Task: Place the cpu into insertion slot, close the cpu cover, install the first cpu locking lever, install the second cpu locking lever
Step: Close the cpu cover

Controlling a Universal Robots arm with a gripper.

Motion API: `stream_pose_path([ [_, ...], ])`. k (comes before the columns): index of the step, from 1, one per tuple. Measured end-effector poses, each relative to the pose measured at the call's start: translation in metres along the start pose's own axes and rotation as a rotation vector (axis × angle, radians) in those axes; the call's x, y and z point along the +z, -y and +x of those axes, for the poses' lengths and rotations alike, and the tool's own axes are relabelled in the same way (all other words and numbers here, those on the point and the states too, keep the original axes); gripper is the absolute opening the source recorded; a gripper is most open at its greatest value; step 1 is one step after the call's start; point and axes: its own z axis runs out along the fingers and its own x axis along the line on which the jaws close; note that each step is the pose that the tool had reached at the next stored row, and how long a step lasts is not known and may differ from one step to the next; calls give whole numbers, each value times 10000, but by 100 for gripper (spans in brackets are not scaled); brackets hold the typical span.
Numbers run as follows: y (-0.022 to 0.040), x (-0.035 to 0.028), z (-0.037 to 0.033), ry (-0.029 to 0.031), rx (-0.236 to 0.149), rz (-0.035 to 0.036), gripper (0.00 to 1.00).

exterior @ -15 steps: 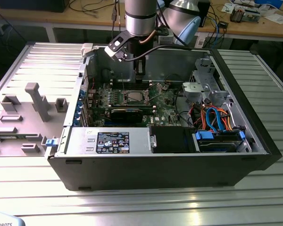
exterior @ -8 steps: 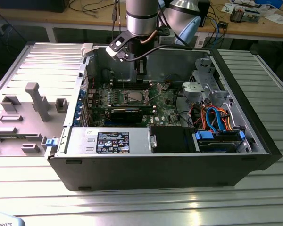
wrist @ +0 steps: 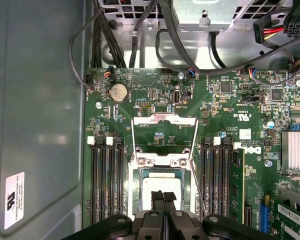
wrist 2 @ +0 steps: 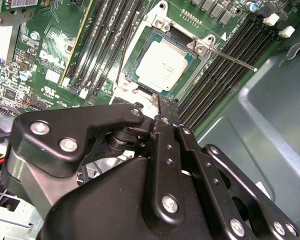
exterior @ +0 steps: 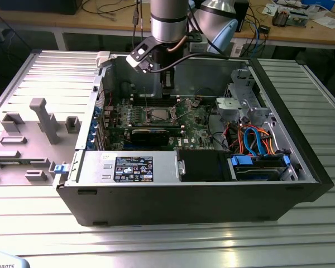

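The cpu [wrist: 160, 186] [wrist 2: 163, 65], a square chip with a silvery top, lies in the insertion slot [wrist: 138, 192] [exterior: 158, 115] on the green motherboard. The cpu cover [wrist: 164, 120], a thin silver frame with a window, stands swung open on the slot's far side in the first wrist view. A thin locking lever rod [wrist: 200, 197] [wrist 2: 231, 56] sticks out unlatched beside the slot. My gripper [wrist: 163, 199] [wrist 2: 166, 109] [exterior: 166, 88] hovers just above the chip, fingers shut together with nothing between them.
Black memory slots [wrist: 106, 182] [wrist: 217, 177] run along both sides of the socket. A long black expansion card [exterior: 151, 134] lies in front of the socket in the exterior view. Cables [wrist: 140, 35] and the case wall [wrist: 37, 115] ring the board. A grey fixture tray [exterior: 33, 139] sits outside the case.
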Motion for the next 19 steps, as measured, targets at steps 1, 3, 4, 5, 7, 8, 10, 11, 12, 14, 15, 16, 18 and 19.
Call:
stream_pose_path([
  [1, -5, 0, 0, 0, 0, -1, 11],
  [3, -6, 0, 0, 0, 0, 0, 11],
  [4, -11, 1, 0, 0, -3, 0, 11],
  [5, -21, 1, 0, 0, -1, 0, 11],
  [7, -31, 1, -1, 0, -1, 0, 11],
  [8, -33, 1, -1, 0, 0, -1, 11],
  [10, -36, 1, -1, 0, 1, 0, 11],
  [11, -39, 2, -1, 0, 0, -1, 11],
  [12, -40, 2, -1, 0, 0, 0, 11],
  [14, -43, 2, -1, 0, 0, 0, 11],
  [15, -45, 2, -1, 0, 0, 0, 11],
  [16, -47, 2, -1, 0, 0, 0, 11],
  [18, -50, 2, -1, 0, 0, -1, 11],
  [19, -51, 2, -1, 0, 0, 0, 11],
])
